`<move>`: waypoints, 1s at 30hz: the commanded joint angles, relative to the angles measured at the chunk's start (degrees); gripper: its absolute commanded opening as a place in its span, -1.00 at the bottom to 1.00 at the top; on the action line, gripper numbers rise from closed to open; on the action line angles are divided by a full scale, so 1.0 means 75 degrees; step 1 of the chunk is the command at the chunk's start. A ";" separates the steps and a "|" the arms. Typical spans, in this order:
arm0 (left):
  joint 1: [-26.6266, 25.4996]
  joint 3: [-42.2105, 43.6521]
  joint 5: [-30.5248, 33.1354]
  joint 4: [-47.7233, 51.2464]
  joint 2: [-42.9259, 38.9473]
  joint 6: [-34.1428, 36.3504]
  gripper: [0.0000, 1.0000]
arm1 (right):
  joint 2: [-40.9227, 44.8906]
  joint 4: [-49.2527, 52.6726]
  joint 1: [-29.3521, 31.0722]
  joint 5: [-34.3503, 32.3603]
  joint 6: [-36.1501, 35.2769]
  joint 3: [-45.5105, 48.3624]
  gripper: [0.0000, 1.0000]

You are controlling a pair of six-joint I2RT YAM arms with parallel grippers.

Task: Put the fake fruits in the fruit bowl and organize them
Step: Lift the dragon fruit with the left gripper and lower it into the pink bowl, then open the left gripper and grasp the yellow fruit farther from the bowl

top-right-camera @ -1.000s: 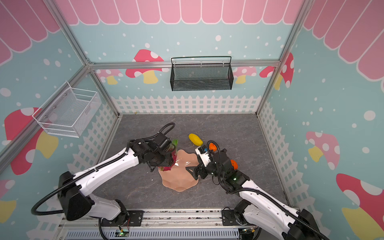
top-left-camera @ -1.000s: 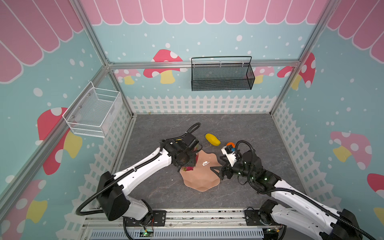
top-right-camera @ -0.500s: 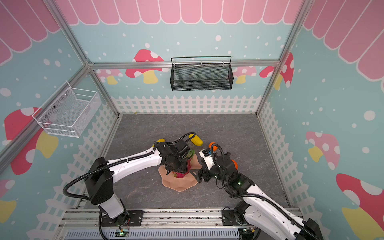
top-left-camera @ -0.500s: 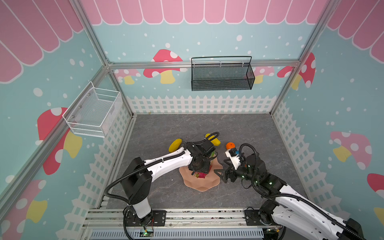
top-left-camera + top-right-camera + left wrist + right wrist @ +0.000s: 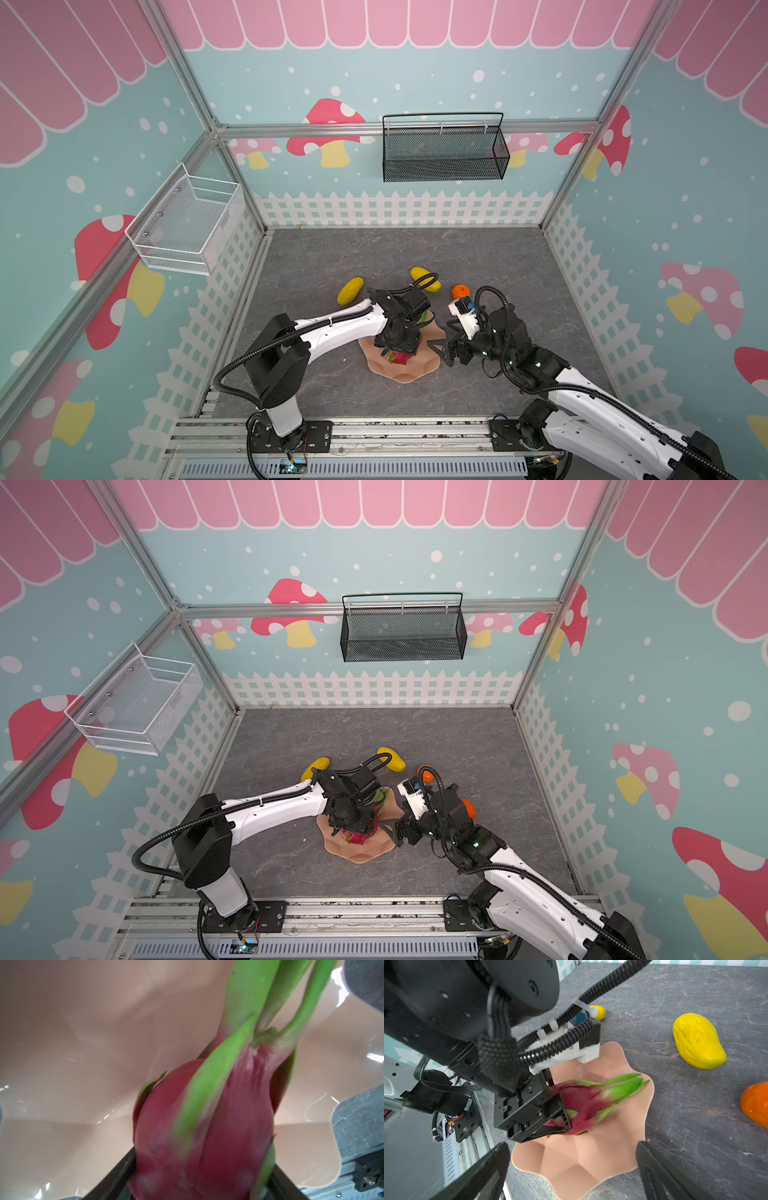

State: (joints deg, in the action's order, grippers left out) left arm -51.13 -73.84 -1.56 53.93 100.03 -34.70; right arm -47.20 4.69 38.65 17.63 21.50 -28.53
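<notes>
The magenta dragon fruit (image 5: 583, 1101) with green tips lies tilted inside the peach-pink fruit bowl (image 5: 581, 1163), seen in both top views (image 5: 400, 358) (image 5: 353, 836). My left gripper (image 5: 560, 1103) reaches into the bowl (image 5: 415, 372), its jaws spread on either side of the fruit's thick end. The fruit (image 5: 207, 1126) looks blurred there against a sharp bowl. My right gripper (image 5: 571, 1167) stands open and empty at the bowl's right rim (image 5: 440, 349). Two yellow fruits (image 5: 350, 291) (image 5: 426, 277) and an orange (image 5: 460, 291) lie on the table behind the bowl. Another orange (image 5: 467, 808) peeks out by my right wrist.
A white wire basket (image 5: 187, 224) hangs on the left wall and a black mesh basket (image 5: 442, 153) on the back wall. White picket fencing rims the grey table (image 5: 374, 253). The arms' mounting rail (image 5: 374, 432) runs along the front edge.
My left arm swung right with the dragon fruit, from the bowl's left rim down into the bowl, and its jaws widened. A yellow fruit it covered now shows. The right gripper barely moved.
</notes>
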 commanded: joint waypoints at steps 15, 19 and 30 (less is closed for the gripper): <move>0.1095 -0.0928 0.0204 -0.0125 -0.1242 0.0969 0.98 | -0.0707 -0.0221 -0.0219 0.0267 -0.0479 -0.0687 0.96; 0.2148 -0.1377 0.0902 -0.0120 -0.1094 0.1434 0.96 | -0.1233 -0.0429 -0.0231 0.0542 -0.0659 -0.1020 0.96; 0.4349 -0.2200 0.1210 -0.0475 0.1039 0.2090 0.86 | -0.2888 -0.1110 -0.0230 0.1393 -0.0789 -0.1973 0.96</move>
State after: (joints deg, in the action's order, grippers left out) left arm -19.16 -89.01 6.96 51.03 105.32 -21.63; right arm -67.46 -1.10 37.12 25.32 16.69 -40.84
